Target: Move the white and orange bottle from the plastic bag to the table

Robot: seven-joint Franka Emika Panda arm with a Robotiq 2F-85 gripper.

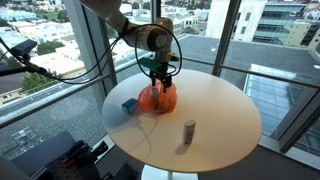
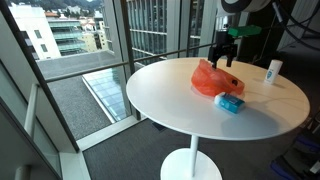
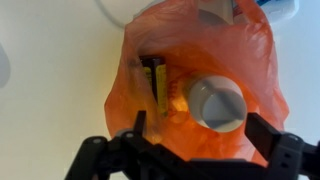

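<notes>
In an exterior view, a small blue object (image 1: 129,104) lies on the round white table (image 1: 225,110), just beside the orange plastic bag (image 1: 157,98) at its nine o'clock. The gripper (image 1: 160,72) hangs directly over the bag (at its twelve o'clock in that picture). A white upright container (image 1: 189,132) stands well apart at the bag's four o'clock.

In the wrist view the bag fills most of the frame. A dark and yellow item (image 3: 155,82) lies inside it, left of centre. At that item's four o'clock is the round white top of the white and orange bottle (image 3: 217,103), which sits in the bag and not on the table (its orange part cannot be made out against the orange plastic). The gripper's two fingers (image 3: 265,138) enter from six o'clock, spread wide and gripping nothing. Whether they touch the bag I cannot tell.
</notes>
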